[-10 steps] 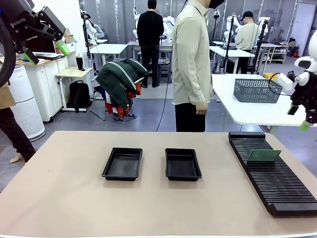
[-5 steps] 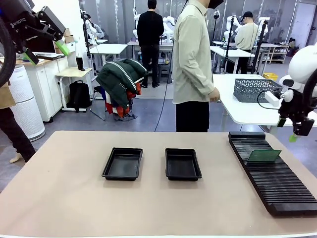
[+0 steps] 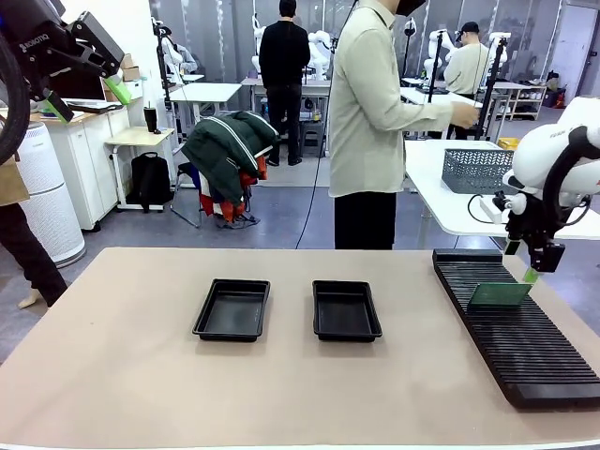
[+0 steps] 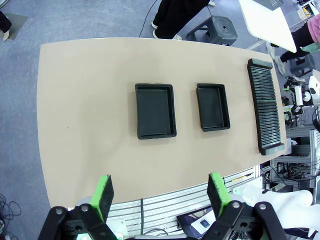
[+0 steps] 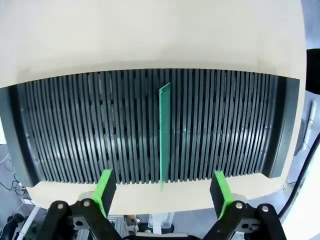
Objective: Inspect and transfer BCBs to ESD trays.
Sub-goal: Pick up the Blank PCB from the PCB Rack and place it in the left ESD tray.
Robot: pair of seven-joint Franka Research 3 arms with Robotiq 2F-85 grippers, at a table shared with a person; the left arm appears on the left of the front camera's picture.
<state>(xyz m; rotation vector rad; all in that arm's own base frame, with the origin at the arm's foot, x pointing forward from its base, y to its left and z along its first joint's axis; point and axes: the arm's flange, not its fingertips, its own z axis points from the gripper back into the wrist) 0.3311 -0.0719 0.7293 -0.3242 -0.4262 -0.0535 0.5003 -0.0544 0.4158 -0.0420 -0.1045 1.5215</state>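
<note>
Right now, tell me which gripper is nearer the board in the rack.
Right. The right gripper hangs open just above the board standing in the rack; the left gripper is open too, raised high, far off to the left.

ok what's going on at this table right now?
The right end effector hovers open over the middle of the slotted rack, lined up with the single green board standing on edge in a slot. It holds nothing. Two black trays sit empty mid-table. The left end effector is open and raised high above the table. The person at the far side is turned toward another table with a mesh basket.
</note>
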